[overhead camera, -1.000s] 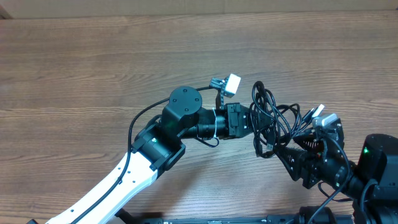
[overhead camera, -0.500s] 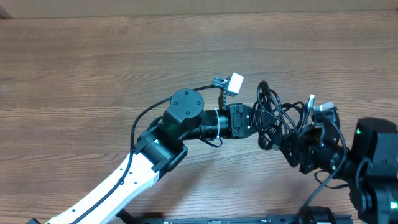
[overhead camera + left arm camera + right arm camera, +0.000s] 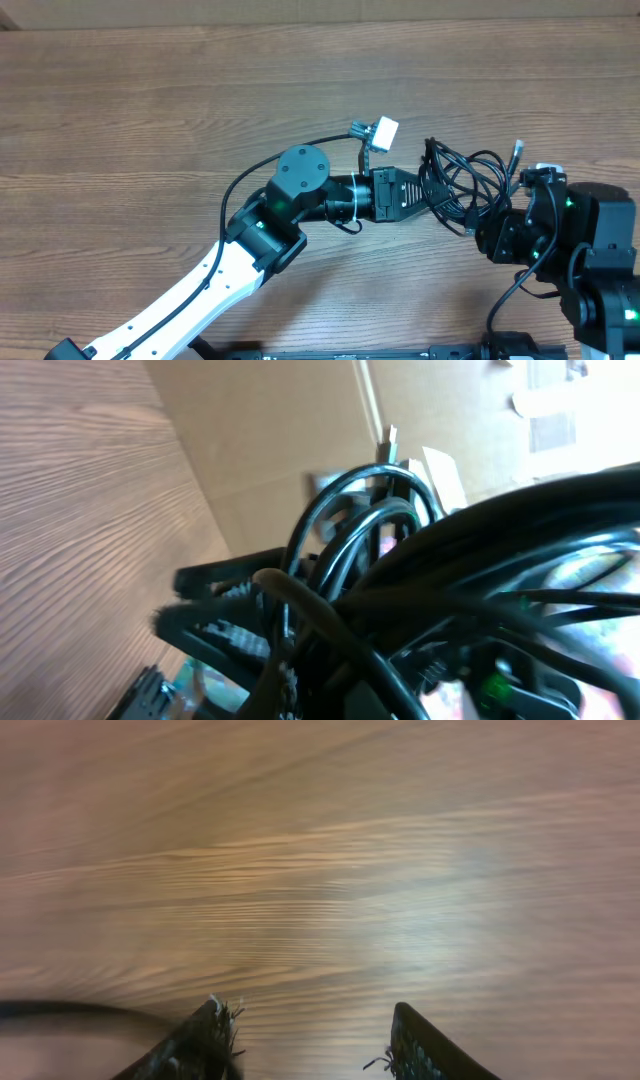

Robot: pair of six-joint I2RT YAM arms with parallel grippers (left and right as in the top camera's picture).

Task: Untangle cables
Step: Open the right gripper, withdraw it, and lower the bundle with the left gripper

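The cables (image 3: pixel 462 183) are a tangled bunch of thin black cords right of centre in the overhead view, with a silver plug tip (image 3: pixel 517 148) sticking up. My left gripper (image 3: pixel 425 195) reaches in from the left and is shut on the bunch's left side. In the left wrist view the black loops (image 3: pixel 400 560) fill the frame close to the camera. My right gripper (image 3: pixel 492 238) is just below and right of the bunch. In the right wrist view its fingers (image 3: pixel 312 1030) are open over bare wood, with one blurred cord (image 3: pixel 60 1010) at the left edge.
The wooden table (image 3: pixel 150 110) stretches to the left and back. The left arm's white link (image 3: pixel 210 290) crosses the front left. A small white and grey block (image 3: pixel 378 130) sits on the left wrist. The right arm's black body (image 3: pixel 600 250) fills the front right corner.
My left gripper has held the cable bunch in much the same place. The right arm has drawn back to the right, and its gripper now sits under the bunch's right side.
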